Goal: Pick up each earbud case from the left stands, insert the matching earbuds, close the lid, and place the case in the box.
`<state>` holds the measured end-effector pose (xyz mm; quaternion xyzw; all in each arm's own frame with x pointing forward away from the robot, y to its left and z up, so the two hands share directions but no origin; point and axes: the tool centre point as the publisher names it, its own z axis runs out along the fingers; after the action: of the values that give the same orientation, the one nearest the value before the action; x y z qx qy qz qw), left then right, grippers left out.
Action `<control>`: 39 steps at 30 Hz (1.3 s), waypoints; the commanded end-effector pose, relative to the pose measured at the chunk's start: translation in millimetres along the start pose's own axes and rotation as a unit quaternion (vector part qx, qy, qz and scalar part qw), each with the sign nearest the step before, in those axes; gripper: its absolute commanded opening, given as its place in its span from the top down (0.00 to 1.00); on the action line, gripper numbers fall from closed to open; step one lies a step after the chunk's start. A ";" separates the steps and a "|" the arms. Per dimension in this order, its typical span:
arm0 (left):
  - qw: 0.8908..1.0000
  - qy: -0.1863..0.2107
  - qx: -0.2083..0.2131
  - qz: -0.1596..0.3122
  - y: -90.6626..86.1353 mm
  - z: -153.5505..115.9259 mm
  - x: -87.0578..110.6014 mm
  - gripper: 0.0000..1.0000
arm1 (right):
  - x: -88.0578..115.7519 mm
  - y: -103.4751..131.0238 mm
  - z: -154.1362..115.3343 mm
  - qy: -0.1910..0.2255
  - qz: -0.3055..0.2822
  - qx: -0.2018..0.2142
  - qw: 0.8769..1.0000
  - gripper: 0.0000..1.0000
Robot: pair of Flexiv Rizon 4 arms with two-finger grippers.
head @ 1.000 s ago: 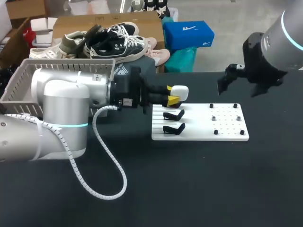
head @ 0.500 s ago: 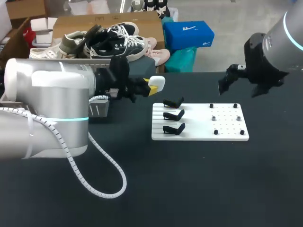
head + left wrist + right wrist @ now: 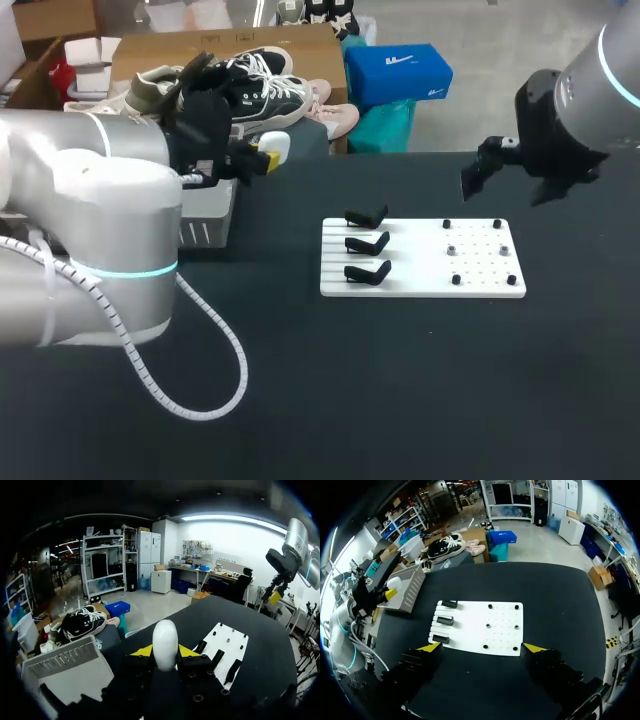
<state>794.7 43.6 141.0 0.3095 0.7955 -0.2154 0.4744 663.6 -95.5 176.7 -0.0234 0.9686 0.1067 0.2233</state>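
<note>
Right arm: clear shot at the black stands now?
Probably yes: right gripper is open and empty above the white board, the black stands are bare, and the left gripper holds a case near the basket.

A white board (image 3: 415,260) lies flat on the black table (image 3: 400,390).

Stretches the bulky silver-white left arm (image 3: 120,200) in from the left, with the black, yellow-tipped left gripper (image 3: 262,157) clamped on a small white rounded case (image 3: 278,147). Holds the grey-and-black right arm (image 3: 585,90) raised at the right, with the yellow-tipped right gripper (image 3: 482,648) spread wide and apparently pointing downward.
</note>
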 end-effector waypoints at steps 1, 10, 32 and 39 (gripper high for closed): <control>0.988 -0.032 -0.148 -0.014 1.2 -26.3 12.4 1.00 | 1.7 -0.4 -0.3 -0.002 0.000 0.000 1.000 0.00; 0.979 -0.014 -0.196 -0.048 36.2 -56.8 29.0 1.00 | 1.7 -0.4 -0.3 -0.002 0.000 0.000 1.000 0.00; 0.966 0.012 -0.242 -0.086 94.3 -59.4 39.2 0.00 | 1.7 -0.4 -0.3 -0.002 0.000 0.000 1.000 0.00; 0.969 0.003 -0.236 -0.072 94.4 -56.0 27.7 0.00 | 1.7 -0.4 -0.3 -0.002 0.000 0.000 1.000 0.00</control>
<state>812.9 157.5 136.7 0.1306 0.8468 -0.0536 0.5128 663.5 -95.7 176.5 -0.0233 0.9685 0.1068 0.2236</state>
